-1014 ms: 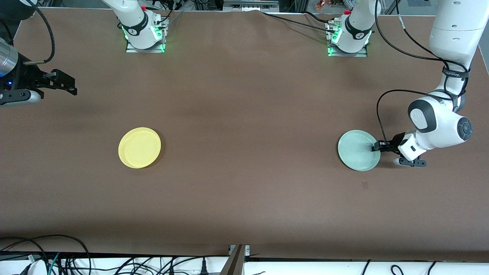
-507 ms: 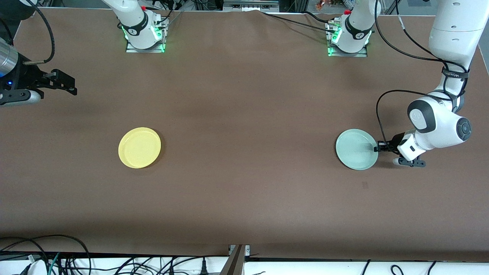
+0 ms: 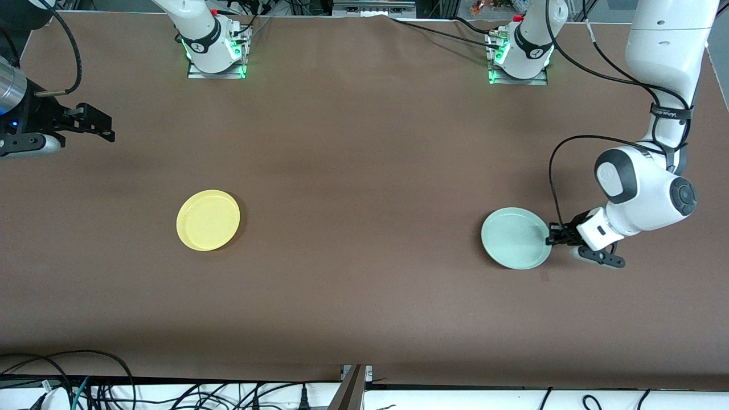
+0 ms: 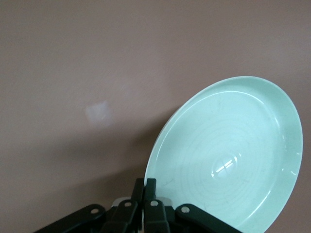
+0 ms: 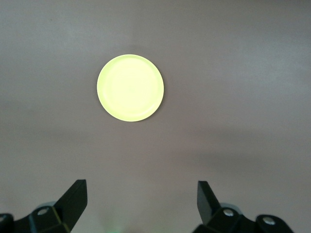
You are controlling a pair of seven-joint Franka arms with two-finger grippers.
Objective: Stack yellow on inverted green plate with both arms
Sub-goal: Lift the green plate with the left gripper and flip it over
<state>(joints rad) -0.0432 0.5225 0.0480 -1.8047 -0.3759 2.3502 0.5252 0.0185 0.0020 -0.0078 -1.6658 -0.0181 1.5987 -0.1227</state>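
The pale green plate (image 3: 515,238) has its hollow side up and is tilted, toward the left arm's end of the table. My left gripper (image 3: 551,238) is shut on its rim at the edge nearest that arm. In the left wrist view the fingertips (image 4: 151,183) pinch the rim of the green plate (image 4: 228,160), and a shadow lies under the plate. The yellow plate (image 3: 208,220) lies flat, hollow side up, toward the right arm's end. My right gripper (image 3: 105,128) is open and empty, up in the air by the table's edge. Its wrist view shows the yellow plate (image 5: 130,88) past the spread jaws of the right gripper (image 5: 141,196).
The brown table (image 3: 364,171) holds only the two plates. The arm bases (image 3: 216,51) stand along the edge farthest from the front camera. Cables (image 3: 85,387) hang below the table's near edge. A small dark mark (image 3: 544,276) is on the table near the green plate.
My left gripper has moved toward the front camera and toward the right arm's end, carrying the green plate with it by the rim. The right arm and the yellow plate have not moved.
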